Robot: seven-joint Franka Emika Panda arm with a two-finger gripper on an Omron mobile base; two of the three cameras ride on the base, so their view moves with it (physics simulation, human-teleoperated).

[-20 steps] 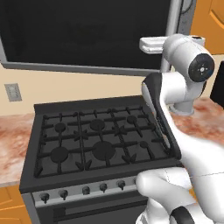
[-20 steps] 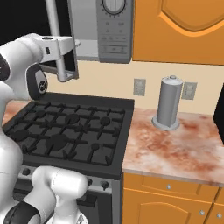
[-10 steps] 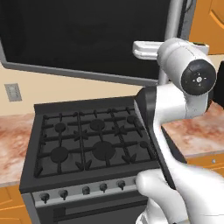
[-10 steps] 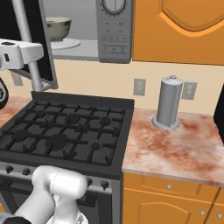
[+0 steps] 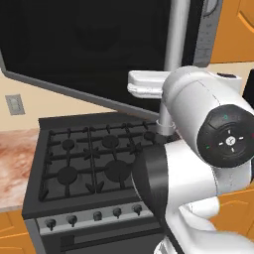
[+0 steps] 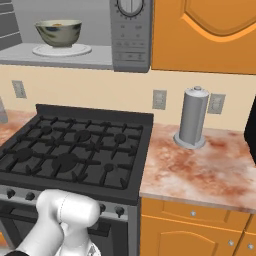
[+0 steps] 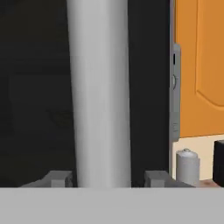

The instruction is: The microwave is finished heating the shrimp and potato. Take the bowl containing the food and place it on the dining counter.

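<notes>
Between the two tips of the claw stands the door handle of the microwave; the tips sit on either side of it with small gaps, so the grip looks released. Behind the handle is the dark glass door, swung wide. Farther off, beyond the door, the bowl rests on the white turntable inside the cavity, above the stove.
</notes>
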